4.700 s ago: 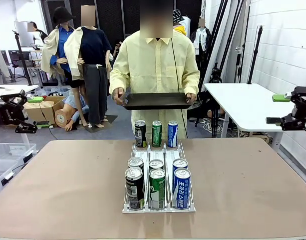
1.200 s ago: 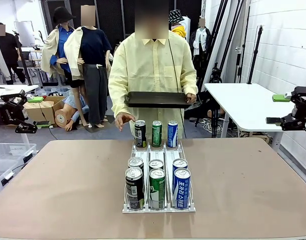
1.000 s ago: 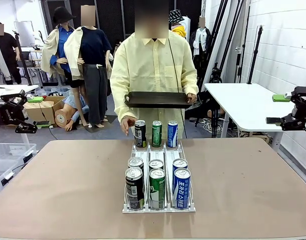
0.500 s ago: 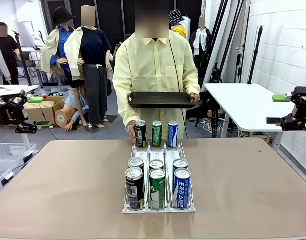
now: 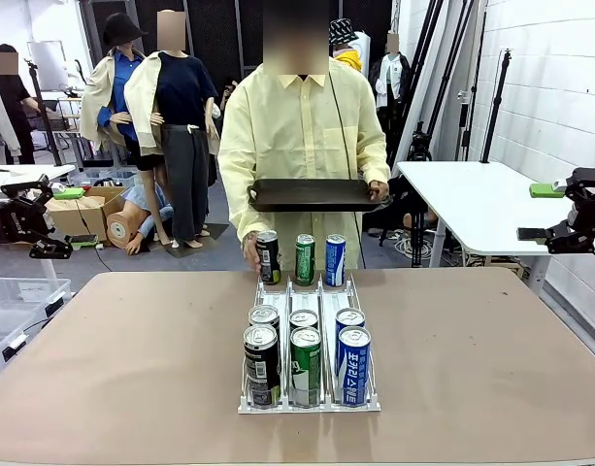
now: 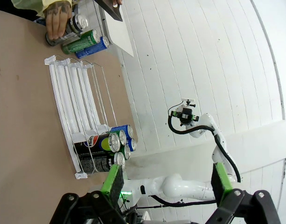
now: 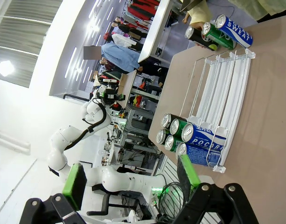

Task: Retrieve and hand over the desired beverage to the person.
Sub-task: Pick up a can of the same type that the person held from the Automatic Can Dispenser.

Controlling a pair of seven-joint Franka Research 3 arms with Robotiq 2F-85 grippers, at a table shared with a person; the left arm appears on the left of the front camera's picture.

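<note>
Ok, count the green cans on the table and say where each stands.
3. One green can stands at the near end of the rack's middle lane, a second right behind it, the third at the far end between a black can and a blue can.

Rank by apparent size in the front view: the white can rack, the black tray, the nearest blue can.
1. White can rack
2. Black tray, though it sits farther from the camera
3. Nearest blue can

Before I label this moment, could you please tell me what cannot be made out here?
Front view: the tray is seen edge-on, so its top is hidden.
Front view: the person's hand is partly hidden behind the far black can.
Left wrist view: the near cans have labels too small to read.
</note>
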